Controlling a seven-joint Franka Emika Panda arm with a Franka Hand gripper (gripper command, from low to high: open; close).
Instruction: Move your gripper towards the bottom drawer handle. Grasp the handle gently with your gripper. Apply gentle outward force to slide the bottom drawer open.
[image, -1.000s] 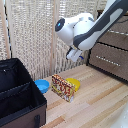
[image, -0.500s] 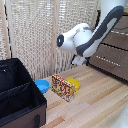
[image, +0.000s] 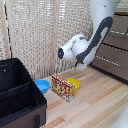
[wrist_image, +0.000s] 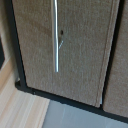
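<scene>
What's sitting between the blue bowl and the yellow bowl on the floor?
In the exterior view, a patterned red and yellow box stands between the blue bowl and the yellow bowl, partly hiding the latter.

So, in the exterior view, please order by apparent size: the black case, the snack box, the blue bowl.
1. Black case, largest, though nearest the camera.
2. Snack box.
3. Blue bowl, smallest, partly hidden.
</scene>
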